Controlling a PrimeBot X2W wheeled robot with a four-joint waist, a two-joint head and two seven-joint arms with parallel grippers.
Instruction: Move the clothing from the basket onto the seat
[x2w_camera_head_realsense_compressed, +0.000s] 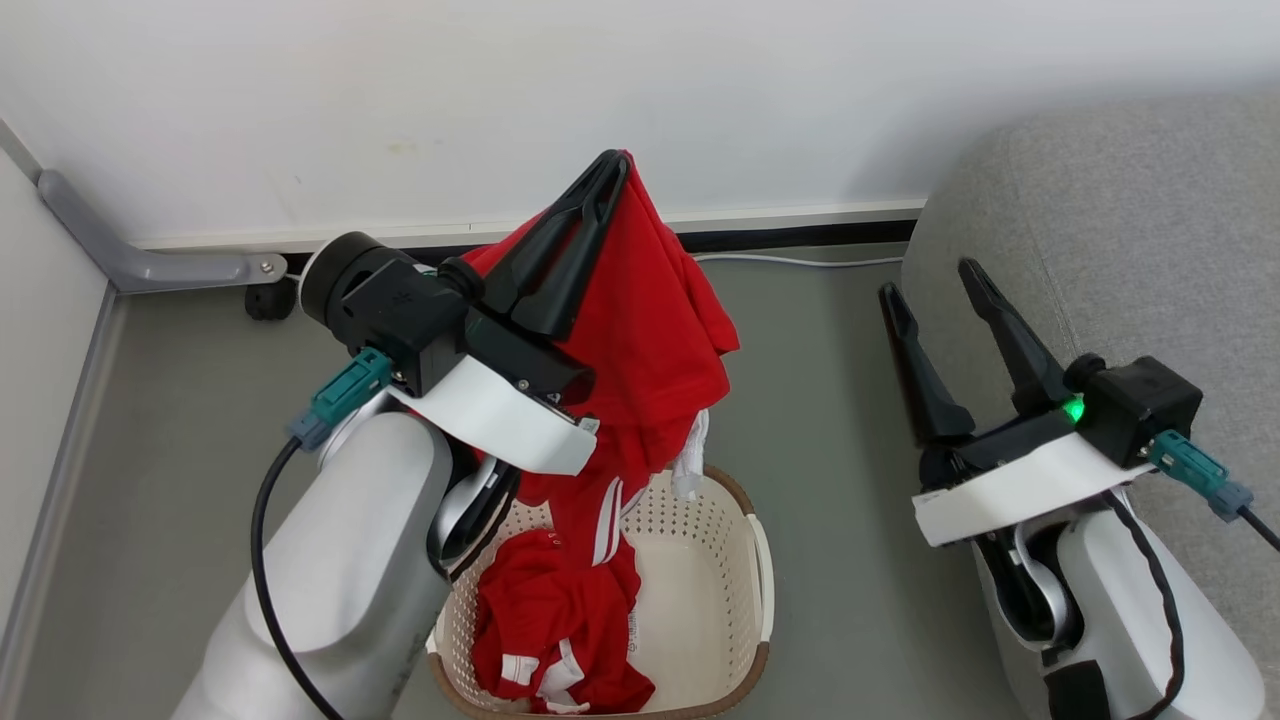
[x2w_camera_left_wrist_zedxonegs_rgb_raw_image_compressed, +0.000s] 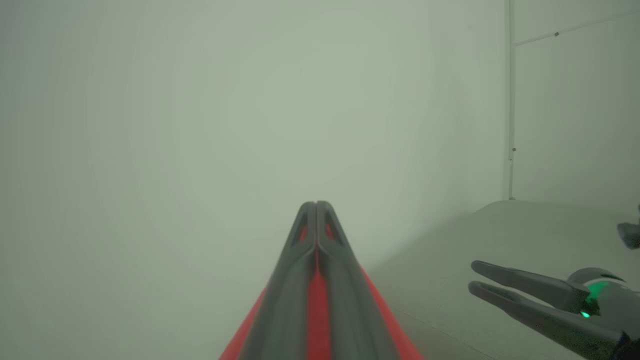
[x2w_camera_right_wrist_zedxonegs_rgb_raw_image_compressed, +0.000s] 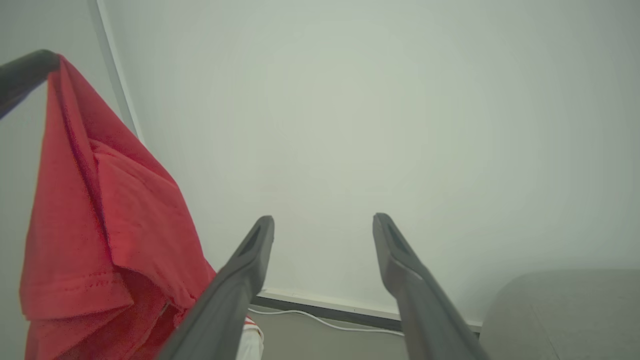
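Left end effector (x2w_camera_head_realsense_compressed: 611, 162): fingers pressed together, pinching a fold of the red clothing (x2w_camera_head_realsense_compressed: 650, 320), high above the basket (x2w_camera_head_realsense_compressed: 765, 570).
Held clothing: hangs from the fingertips down past the wrist; its white-striped lower end reaches into the basket.
Red heap (x2w_camera_head_realsense_compressed: 560, 620): more clothing, lying on the basket's bottom at its left side.
Right end effector (x2w_camera_head_realsense_compressed: 930, 282): fingers spread wide, holding nothing, well to the right of the hanging clothing, just beside the grey seat (x2w_camera_head_realsense_compressed: 1120, 220).
Basket: on the floor (x2w_camera_head_realsense_compressed: 850, 420), between the two arms.
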